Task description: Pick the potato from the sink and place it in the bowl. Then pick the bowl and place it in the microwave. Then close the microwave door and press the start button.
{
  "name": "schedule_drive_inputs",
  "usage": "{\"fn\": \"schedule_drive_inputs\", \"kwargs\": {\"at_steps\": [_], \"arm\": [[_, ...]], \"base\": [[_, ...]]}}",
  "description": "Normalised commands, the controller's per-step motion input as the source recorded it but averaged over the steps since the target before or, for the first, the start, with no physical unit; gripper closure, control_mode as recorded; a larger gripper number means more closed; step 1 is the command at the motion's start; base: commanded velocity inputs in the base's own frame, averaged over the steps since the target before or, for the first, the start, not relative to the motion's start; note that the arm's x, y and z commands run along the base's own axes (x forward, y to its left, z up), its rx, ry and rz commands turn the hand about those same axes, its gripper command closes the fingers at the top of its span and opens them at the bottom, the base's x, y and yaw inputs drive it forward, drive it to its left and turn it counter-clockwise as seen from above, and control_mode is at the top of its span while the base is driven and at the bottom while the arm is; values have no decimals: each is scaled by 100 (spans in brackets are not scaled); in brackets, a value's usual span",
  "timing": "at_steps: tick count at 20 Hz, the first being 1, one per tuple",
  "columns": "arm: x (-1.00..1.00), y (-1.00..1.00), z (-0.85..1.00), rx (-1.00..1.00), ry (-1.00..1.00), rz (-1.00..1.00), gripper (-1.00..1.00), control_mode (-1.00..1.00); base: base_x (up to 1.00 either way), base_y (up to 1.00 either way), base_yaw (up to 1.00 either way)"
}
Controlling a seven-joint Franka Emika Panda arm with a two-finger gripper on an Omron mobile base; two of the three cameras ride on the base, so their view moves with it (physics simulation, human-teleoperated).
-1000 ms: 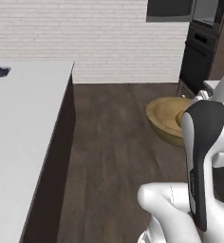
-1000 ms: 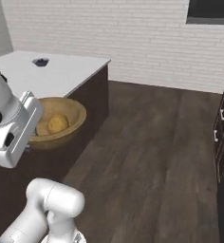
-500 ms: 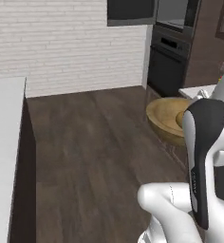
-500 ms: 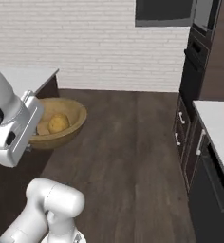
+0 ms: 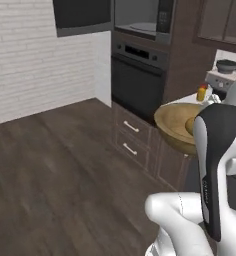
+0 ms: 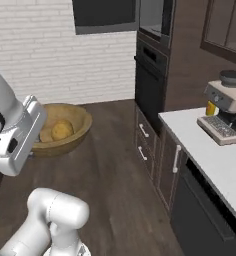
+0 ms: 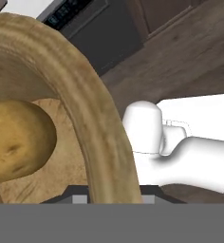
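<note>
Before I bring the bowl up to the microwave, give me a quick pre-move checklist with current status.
1. Potato in the bowl: ok.
2. Bowl carried off the floor, roughly level: ok.
3. Gripper closed on the bowl rim: ok, rim runs down to the hand; fingertips hidden.
4. Microwave door open: ok, cavity and plate visible.
5. Cavity free: cannot tell fully.
6. Close enough to reach: cannot tell.

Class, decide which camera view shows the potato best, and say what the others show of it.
The right base view: the whole potato sits clear inside the bowl. The hand view shows it close but cut off at the edge. The left base view shows a sliver beside the arm.
</note>
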Motion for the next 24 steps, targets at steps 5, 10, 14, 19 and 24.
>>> {"fn": "schedule_drive_inputs", "kwargs": {"at_steps": [5,10,14,19,24], "arm": [[0,0,0,0,0,0,100,100],[0,0,0,0,0,0,100,100],[0,0,0,0,0,0,100,100],[0,0,0,0,0,0,100,100],[0,0,0,0,0,0,100,100]], "base": [[100,44,-53],[100,74,-46],[100,75,-42],[100,72,-38],[100,46,-25]]}}
